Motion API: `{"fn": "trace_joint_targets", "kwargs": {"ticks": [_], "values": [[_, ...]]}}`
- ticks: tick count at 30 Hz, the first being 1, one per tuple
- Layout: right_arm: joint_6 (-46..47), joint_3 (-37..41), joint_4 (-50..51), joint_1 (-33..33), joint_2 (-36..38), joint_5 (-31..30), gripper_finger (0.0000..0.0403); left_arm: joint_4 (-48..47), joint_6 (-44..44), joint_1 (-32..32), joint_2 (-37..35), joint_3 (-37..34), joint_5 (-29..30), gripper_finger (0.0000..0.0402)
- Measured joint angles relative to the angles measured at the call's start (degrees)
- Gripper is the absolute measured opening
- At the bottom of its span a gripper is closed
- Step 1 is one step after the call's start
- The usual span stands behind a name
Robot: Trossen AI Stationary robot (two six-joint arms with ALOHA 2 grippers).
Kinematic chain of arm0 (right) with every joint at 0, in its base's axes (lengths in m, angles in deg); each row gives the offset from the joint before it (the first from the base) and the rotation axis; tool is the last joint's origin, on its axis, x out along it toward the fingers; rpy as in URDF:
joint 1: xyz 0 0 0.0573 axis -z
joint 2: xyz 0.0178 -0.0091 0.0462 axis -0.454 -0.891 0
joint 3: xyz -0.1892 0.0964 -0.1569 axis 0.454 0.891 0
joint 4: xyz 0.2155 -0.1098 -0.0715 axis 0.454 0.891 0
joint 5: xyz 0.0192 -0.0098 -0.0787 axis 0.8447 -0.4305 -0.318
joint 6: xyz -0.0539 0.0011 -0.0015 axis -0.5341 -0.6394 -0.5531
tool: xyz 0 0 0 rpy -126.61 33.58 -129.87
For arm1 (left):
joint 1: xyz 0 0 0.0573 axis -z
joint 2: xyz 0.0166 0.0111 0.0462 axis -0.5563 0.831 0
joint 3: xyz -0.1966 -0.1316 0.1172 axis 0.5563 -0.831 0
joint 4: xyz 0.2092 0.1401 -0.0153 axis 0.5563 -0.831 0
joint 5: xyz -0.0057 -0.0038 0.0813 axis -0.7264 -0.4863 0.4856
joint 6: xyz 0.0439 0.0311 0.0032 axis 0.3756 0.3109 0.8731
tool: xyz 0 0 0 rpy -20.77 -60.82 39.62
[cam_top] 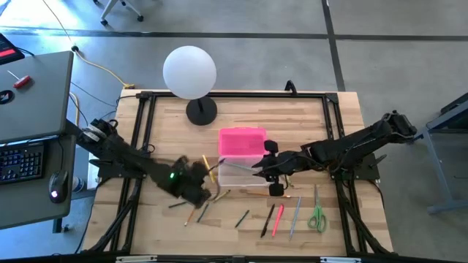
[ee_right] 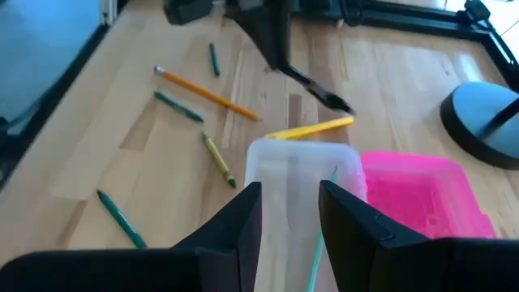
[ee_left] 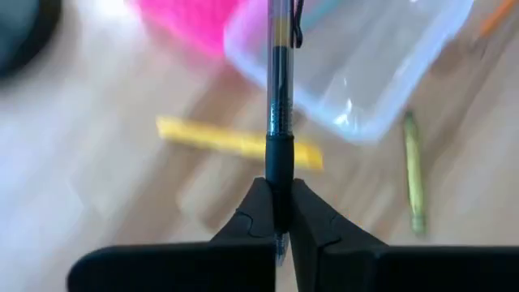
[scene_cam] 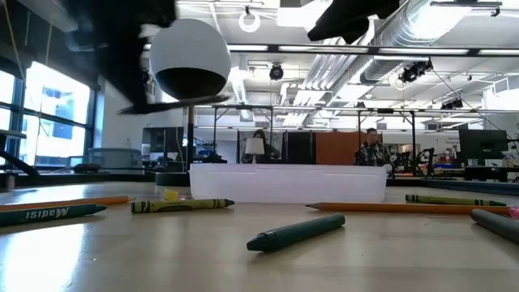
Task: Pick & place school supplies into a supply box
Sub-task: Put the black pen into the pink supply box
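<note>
box: clear supply box [cam_top: 241,174] mid-table, open, pink lid [cam_top: 242,141] at its far side
supplies: pens, pencils, green scissors [cam_top: 316,218] scattered along near edge

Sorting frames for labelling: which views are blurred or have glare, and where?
High view: the left hand is smeared by motion, the rest sharp. Left wrist view: the pen in the hand is crisp, while the box and yellow pencil behind are soft. Low view: bright window at left; arms overhead are dark silhouettes. Right wrist view: mostly clear.

Left gripper [ee_left: 280,212] is clamped shut mid-table; right gripper [ee_right: 290,212] hovers opposite, its 2 fingers parted.
</note>
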Motion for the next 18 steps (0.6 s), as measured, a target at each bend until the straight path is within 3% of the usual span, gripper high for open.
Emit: {"fn": "trace_joint_targets", "kwargs": {"ticks": [4,9,14,18], "values": [[0.0,0.0,1.1,-0.2,0.6,0.0,0.0103,6.4,15.9,-6.7,0.5,3.0,-2.9,0.0039],[0.0,0.0,1.7,-0.2,0.7,-0.4,0.0103,19.3,33.1,-14.8,4.3,3.2,-11.8,0.0048],[0.6,0.0,2.9,-0.2,0.7,-2.0,0.0103,25.1,44.7,-19.3,11.0,3.2,-19.4,0.005],[1.3,0.0,4.6,-0.2,0.7,-2.1,0.0103,24.6,49.7,-20.9,14.3,3.4,-20.4,0.0062]]}}
